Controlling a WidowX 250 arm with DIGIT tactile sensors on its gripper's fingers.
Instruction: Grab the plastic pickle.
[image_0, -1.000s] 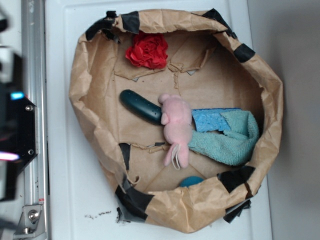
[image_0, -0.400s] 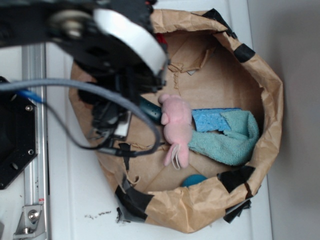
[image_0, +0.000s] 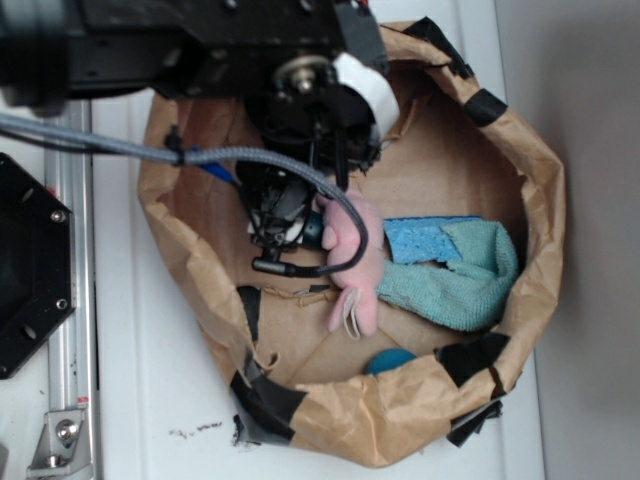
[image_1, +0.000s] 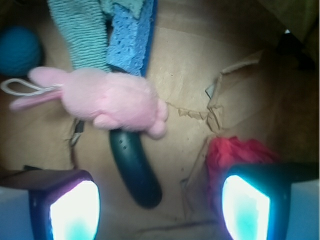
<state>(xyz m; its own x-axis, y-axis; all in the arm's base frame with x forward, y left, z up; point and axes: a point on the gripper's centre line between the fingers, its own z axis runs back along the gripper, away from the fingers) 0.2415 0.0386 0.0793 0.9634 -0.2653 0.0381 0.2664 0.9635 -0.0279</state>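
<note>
The claw (image_1: 157, 202) hangs spread wide inside the paper bag (image_0: 520, 150), gripping nothing; its two fingers (image_1: 65, 205) frame the lower edge of the wrist view. The pickle (image_1: 134, 167) lies flat on the bag's floor between them, one end tucked under the pink plush (image_1: 112, 100). Red fabric (image_1: 235, 152) sits beside the right finger. Beyond the plush lie a blue sponge (image_1: 127, 37), a teal cloth (image_1: 82, 32) and a ball (image_1: 19, 50). The bag rests on a white counter (image_0: 150, 400).

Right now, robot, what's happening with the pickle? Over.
End effector open above the bag floor, holding nothing. Plastic pickle lies between its fingers, ungrabbed. Pink plush overlaps the pickle's far end.
</note>
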